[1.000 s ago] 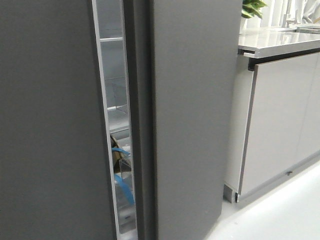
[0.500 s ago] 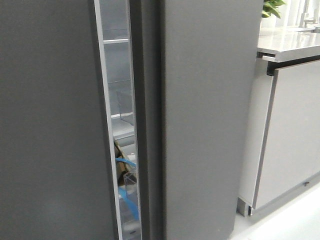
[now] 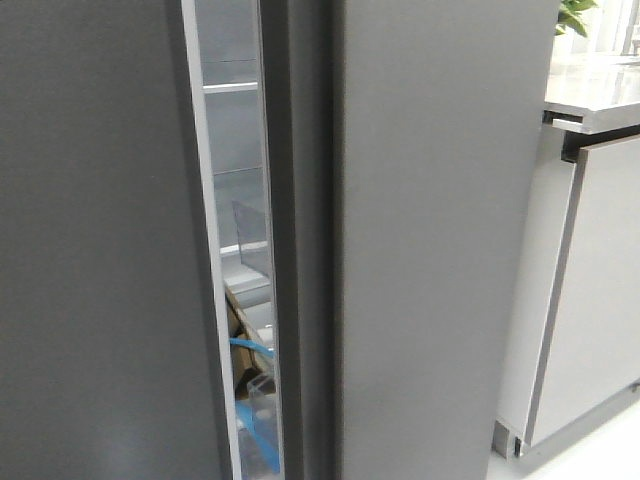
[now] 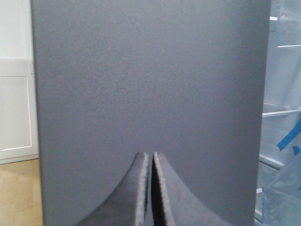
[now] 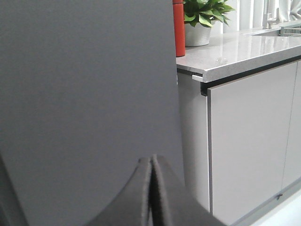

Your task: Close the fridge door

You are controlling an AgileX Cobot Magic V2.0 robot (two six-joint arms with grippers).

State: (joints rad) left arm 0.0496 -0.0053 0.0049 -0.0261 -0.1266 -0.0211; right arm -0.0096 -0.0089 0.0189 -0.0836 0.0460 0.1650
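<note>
The fridge door [image 3: 440,240] is the tall matte dark-grey panel right of the gap, with its darker recessed side face [image 3: 305,260] along its left edge. It stands ajar; a narrow gap [image 3: 240,250] shows shelves inside. It also fills the left half or so of the right wrist view [image 5: 89,84]. My right gripper [image 5: 151,158] is shut and empty, its tips close in front of that panel; I cannot tell if they touch. My left gripper [image 4: 149,154] is shut and empty, facing a dark-grey panel [image 4: 150,84]. Neither gripper shows in the front view.
A like dark-grey panel [image 3: 95,240] with a thin pale strip [image 3: 205,250] stands left of the gap. A light-grey glossy cabinet door [image 3: 600,290] under a worktop [image 5: 235,49] is to the right, with a plant [image 5: 202,19] and a red object [image 5: 178,28].
In the front view the fridge door and the cabinet have shifted right and grown larger, so the view has come closer. The gap still shows the shelves.
</note>
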